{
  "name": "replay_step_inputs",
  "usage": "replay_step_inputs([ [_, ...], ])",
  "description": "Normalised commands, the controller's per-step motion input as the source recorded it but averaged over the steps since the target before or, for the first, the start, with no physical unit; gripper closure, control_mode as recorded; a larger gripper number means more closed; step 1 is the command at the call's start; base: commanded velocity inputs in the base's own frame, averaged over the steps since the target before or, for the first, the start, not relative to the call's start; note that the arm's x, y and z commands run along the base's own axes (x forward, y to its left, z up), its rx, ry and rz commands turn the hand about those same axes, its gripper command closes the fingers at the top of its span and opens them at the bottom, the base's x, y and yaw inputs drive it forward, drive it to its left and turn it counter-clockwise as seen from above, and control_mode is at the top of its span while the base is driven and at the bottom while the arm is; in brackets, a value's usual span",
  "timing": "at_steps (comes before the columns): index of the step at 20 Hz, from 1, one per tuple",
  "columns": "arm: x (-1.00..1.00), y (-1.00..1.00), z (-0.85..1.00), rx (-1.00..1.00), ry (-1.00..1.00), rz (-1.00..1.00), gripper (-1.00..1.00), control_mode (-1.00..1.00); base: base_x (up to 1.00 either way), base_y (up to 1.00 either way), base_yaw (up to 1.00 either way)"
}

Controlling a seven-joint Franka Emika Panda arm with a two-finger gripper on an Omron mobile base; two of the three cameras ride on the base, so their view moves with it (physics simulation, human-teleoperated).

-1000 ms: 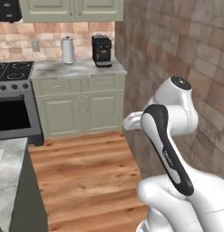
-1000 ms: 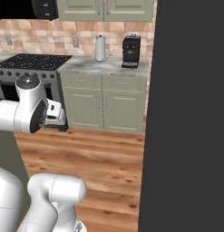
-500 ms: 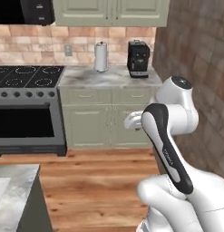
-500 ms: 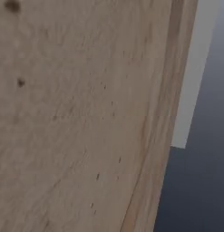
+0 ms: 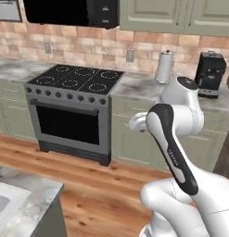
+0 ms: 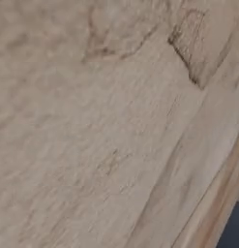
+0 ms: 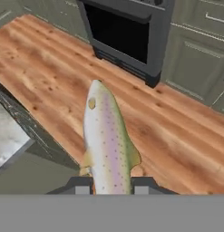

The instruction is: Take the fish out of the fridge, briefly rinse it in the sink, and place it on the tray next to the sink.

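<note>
The fish (image 7: pixel 106 140), silvery with a pink stripe and dark speckles, hangs lengthwise between my fingertips, head pointing away from the hand. My gripper (image 7: pixel 109 188) is shut on its tail end, above the wooden floor. In the left base view the folded arm (image 5: pixel 174 152) hides the gripper and the fish. A white corner set in a marble counter (image 5: pixel 34 192) at the lower left looks like part of the sink (image 5: pixel 2 206). The fridge and the tray are out of view.
A black stove with oven (image 5: pixel 72 109) stands ahead against the brick wall, with a paper towel roll (image 5: pixel 164 67) and coffee machine (image 5: pixel 209 73) on the counter to its right. A grey counter corner (image 7: pixel 11 136) lies left of the fish. A pale stone wall (image 6: pixel 106 126) sits close against the right base camera.
The whole scene has swung sideways, so the base has turned: the stove has come to the middle and more of the marble counter corner shows at lower left. The arm keeps its pose.
</note>
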Motion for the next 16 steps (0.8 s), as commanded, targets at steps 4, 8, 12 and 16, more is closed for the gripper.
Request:
replay_step_inputs([
  [4,0.0,0.0,0.0,0.0,0.0,0.0,1.0,1.0,0.75,0.0,0.68],
  [8,0.0,0.0,0.0,0.0,0.0,0.0,1.0,1.0,0.63,0.0,0.7],
  [12,0.0,0.0,0.0,0.0,0.0,0.0,1.0,1.0,0.61,0.0,0.67],
  [16,0.0,0.0,0.0,0.0,0.0,0.0,1.0,1.0,0.75,-0.46,0.46],
])
